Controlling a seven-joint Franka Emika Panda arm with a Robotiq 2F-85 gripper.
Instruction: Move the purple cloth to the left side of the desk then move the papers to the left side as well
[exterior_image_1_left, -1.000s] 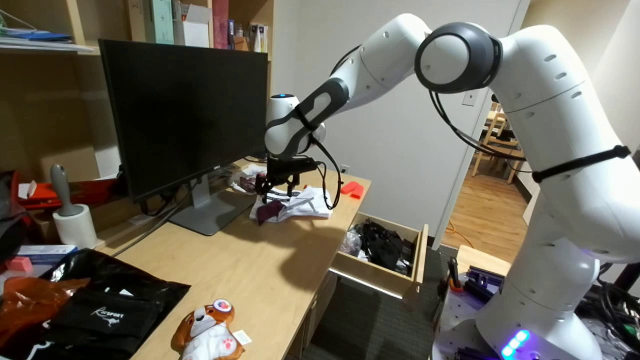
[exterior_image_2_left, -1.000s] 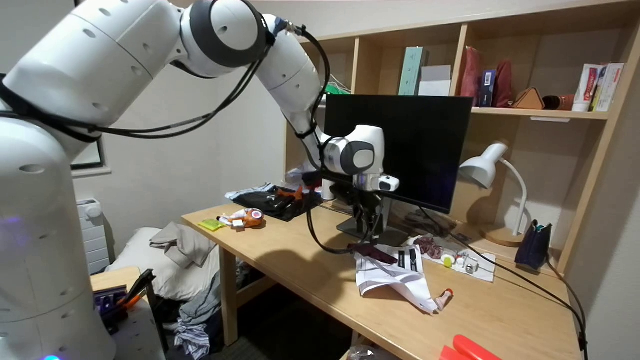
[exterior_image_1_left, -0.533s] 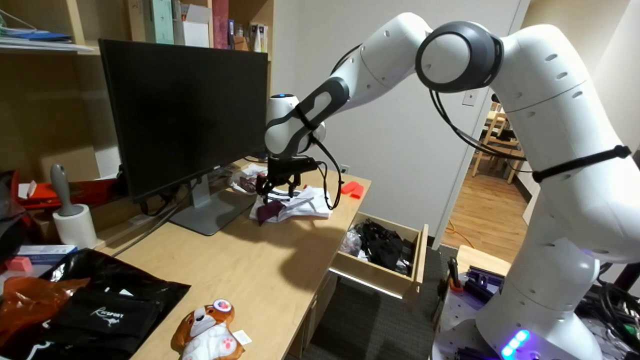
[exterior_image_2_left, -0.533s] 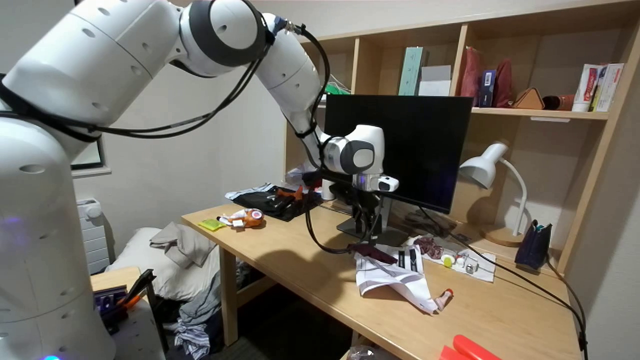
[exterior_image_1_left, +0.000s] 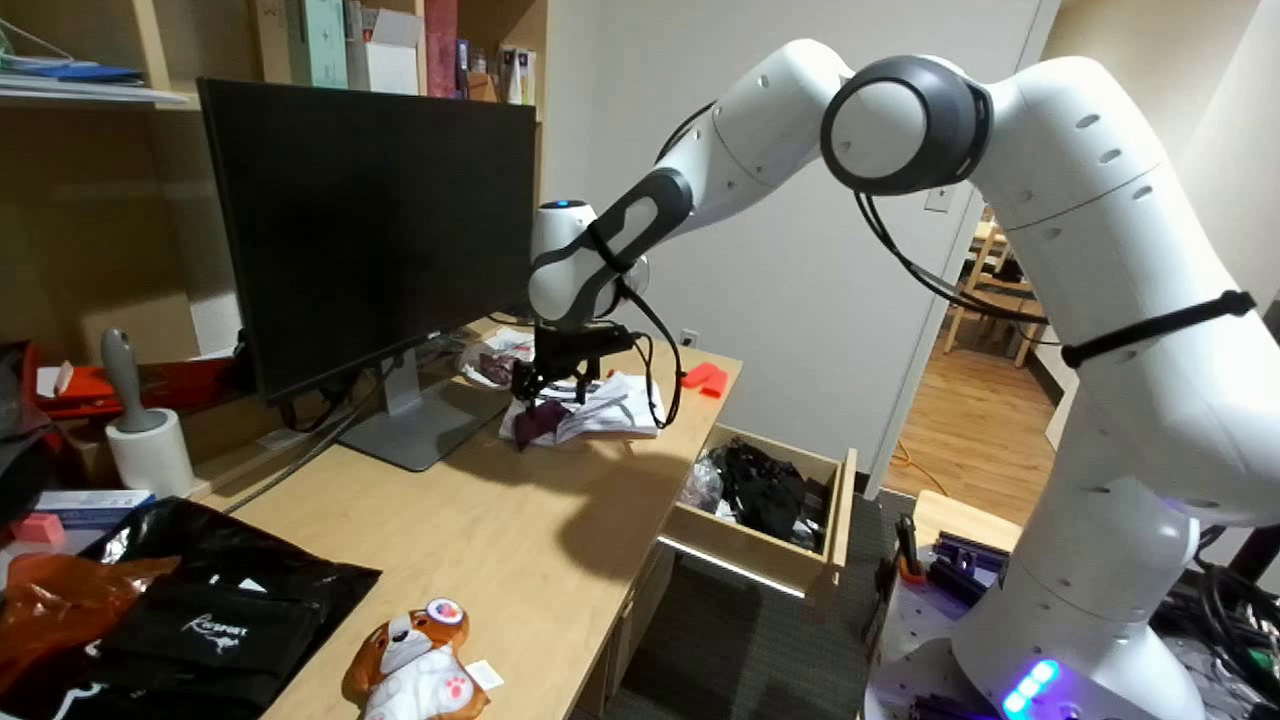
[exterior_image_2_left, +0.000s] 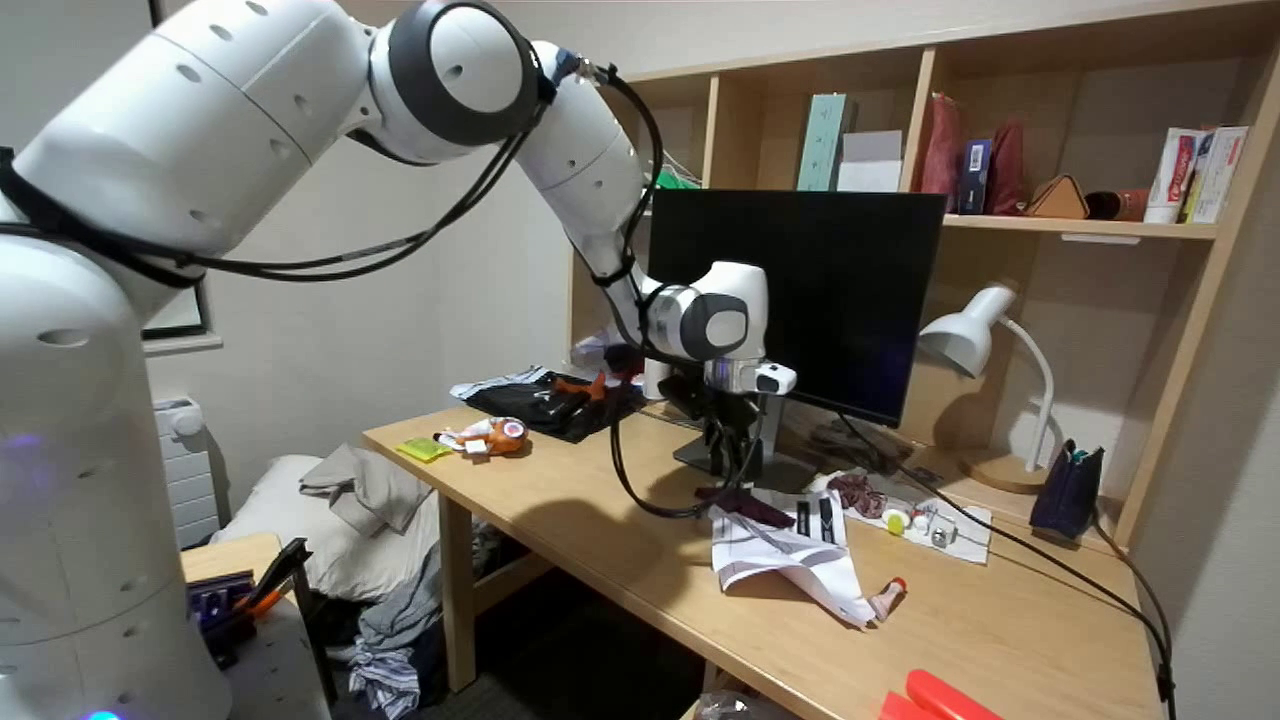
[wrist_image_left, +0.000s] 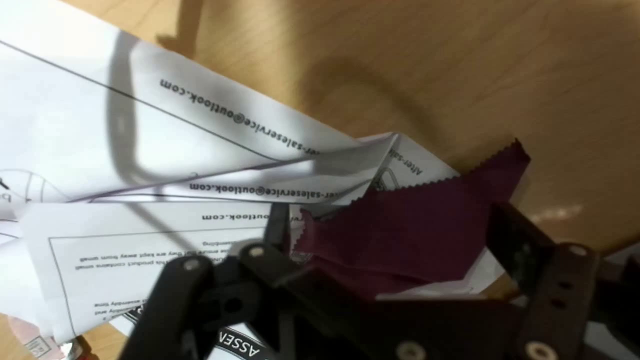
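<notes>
Wooden shelves (exterior_image_2_left: 1020, 224) back the desk (exterior_image_1_left: 480, 540), where a monitor (exterior_image_1_left: 380, 240) stands. Near it lie the papers (exterior_image_2_left: 790, 558), with the cloth (wrist_image_left: 425, 230) draped on top, one corner reaching past them over the desk; that is probably why the cloth must go first. Pointing down, the gripper (wrist_image_left: 389, 220) has its jaws spread, one on either side of the cloth, and grips nothing; whether it touches the cloth, I cannot tell. Such a wide straddle presumably serves to gather limp cloth that offers no stiff edge. Papers beneath could be nipped along with it, so a shallow pinch seems wise.
</notes>
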